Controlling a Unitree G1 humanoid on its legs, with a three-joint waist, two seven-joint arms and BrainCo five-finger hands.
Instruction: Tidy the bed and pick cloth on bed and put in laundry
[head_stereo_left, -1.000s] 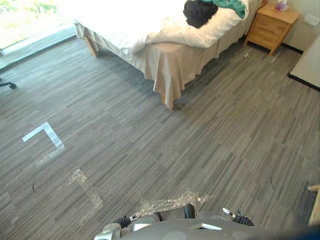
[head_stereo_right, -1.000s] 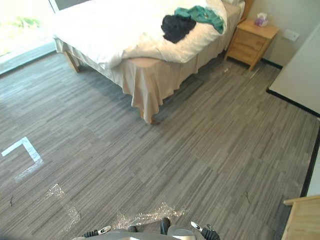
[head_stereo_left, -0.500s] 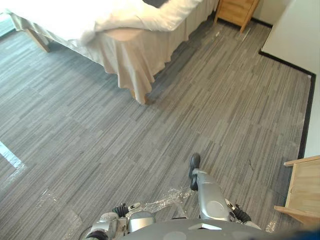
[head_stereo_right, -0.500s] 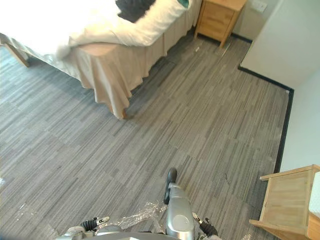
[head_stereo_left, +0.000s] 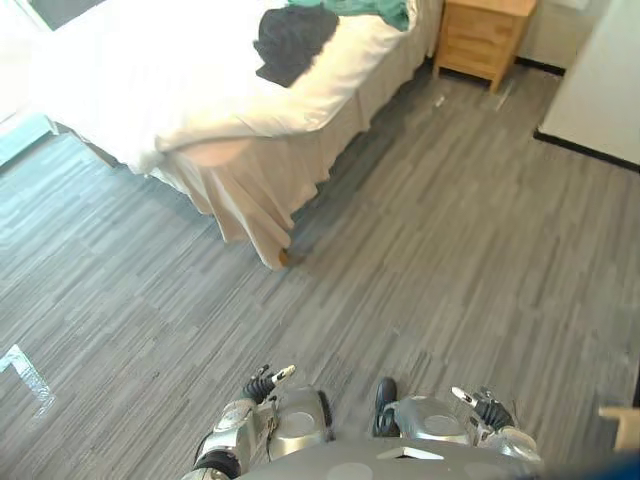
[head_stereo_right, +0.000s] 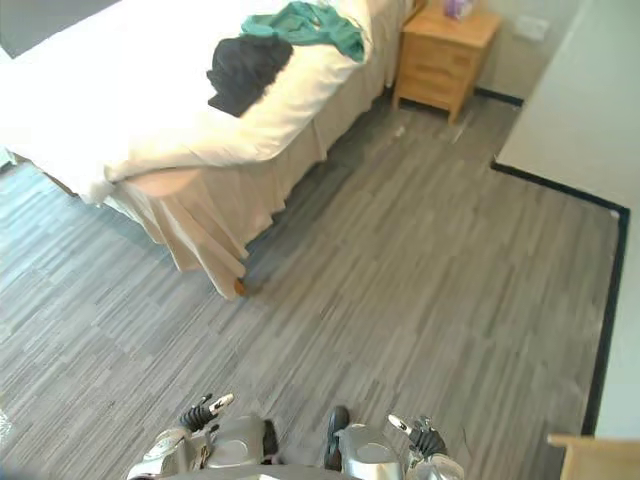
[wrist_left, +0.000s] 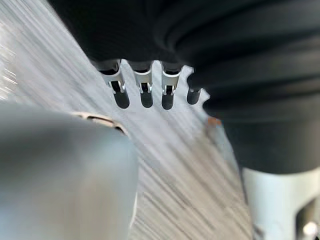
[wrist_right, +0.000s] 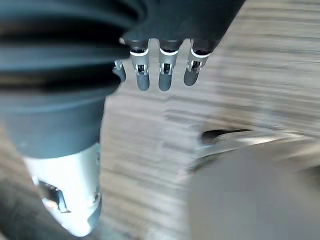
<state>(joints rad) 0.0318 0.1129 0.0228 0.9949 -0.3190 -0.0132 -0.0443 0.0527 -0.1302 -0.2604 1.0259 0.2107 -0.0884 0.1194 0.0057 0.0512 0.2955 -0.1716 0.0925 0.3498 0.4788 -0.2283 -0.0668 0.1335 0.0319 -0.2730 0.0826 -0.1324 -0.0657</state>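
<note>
Fingers (wrist_left: 146, 96) of the left hand (head_stereo_left: 258, 384) hang straight and loose over the floor (head_stereo_right: 420, 260), holding nothing. The right hand (head_stereo_left: 486, 410) is the same, its fingers (wrist_right: 165, 76) relaxed and empty. On the bed (head_stereo_right: 120, 120) at 11 o'clock, a black cloth (head_stereo_right: 243, 70) touches a green cloth (head_stereo_right: 312, 22). A nightstand (head_stereo_right: 440, 60) stands at 1.

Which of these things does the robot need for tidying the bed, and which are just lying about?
For the job:
bed
black cloth on the bed
green cloth next to it
left hand and right hand, both open and empty

Just lying about:
wooden nightstand
purple box on it
white tape mark
</note>
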